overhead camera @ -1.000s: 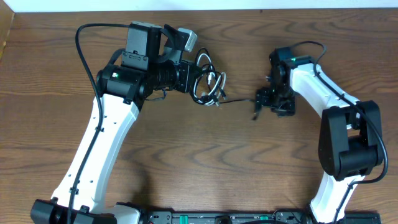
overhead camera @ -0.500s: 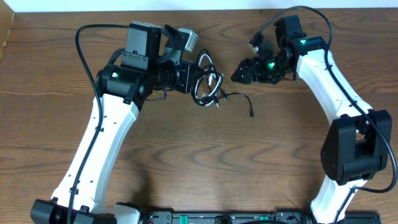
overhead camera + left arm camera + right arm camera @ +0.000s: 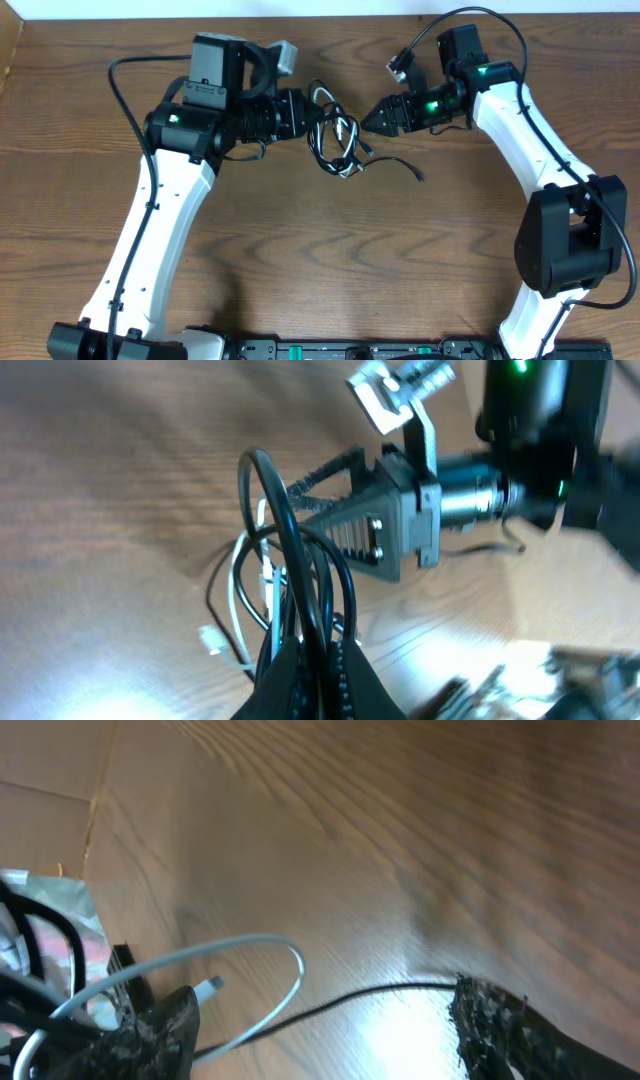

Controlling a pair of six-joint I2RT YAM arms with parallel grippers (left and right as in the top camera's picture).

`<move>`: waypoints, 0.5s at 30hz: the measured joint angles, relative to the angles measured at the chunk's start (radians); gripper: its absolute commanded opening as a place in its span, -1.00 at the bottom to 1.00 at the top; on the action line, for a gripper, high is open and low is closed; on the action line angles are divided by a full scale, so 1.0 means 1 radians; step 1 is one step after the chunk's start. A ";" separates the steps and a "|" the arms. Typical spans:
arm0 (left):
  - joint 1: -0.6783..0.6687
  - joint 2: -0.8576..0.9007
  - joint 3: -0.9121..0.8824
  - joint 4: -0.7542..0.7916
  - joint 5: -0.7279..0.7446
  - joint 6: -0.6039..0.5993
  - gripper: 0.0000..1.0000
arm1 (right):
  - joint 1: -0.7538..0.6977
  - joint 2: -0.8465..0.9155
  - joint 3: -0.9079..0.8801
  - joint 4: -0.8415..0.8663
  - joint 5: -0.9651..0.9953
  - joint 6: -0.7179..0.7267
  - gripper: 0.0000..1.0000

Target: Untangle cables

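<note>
A brown wood-grain tabletop (image 3: 330, 260) fills nearly the whole overhead view. A thin white strip (image 3: 300, 8) runs along the top edge, and a paler tan panel (image 3: 8, 50) shows at the upper left. A dark rail (image 3: 350, 350) lines the bottom edge. The wrist views catch bright glare on the wood.

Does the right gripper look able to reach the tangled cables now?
Probably yes: the right gripper is open and faces the cables closely, nothing between; the left gripper holds them from the opposite side.

Overhead evenly lit, sharp; wrist views blurred, glare on the table (image 3: 400, 1010)
</note>
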 measured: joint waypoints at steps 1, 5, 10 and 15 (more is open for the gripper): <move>0.004 0.000 0.000 0.007 0.001 -0.040 -0.85 | 0.004 0.000 -0.001 0.012 -0.005 0.000 0.55; 0.014 0.000 0.000 0.055 0.004 -0.179 -0.85 | 0.040 0.000 -0.003 0.056 -0.020 0.011 0.45; 0.014 0.000 0.000 0.161 0.069 -0.306 -0.85 | 0.079 0.000 -0.013 0.118 0.040 0.123 0.43; 0.014 0.000 0.000 0.210 0.112 -0.391 -0.85 | 0.087 0.000 -0.071 0.214 0.195 0.323 0.43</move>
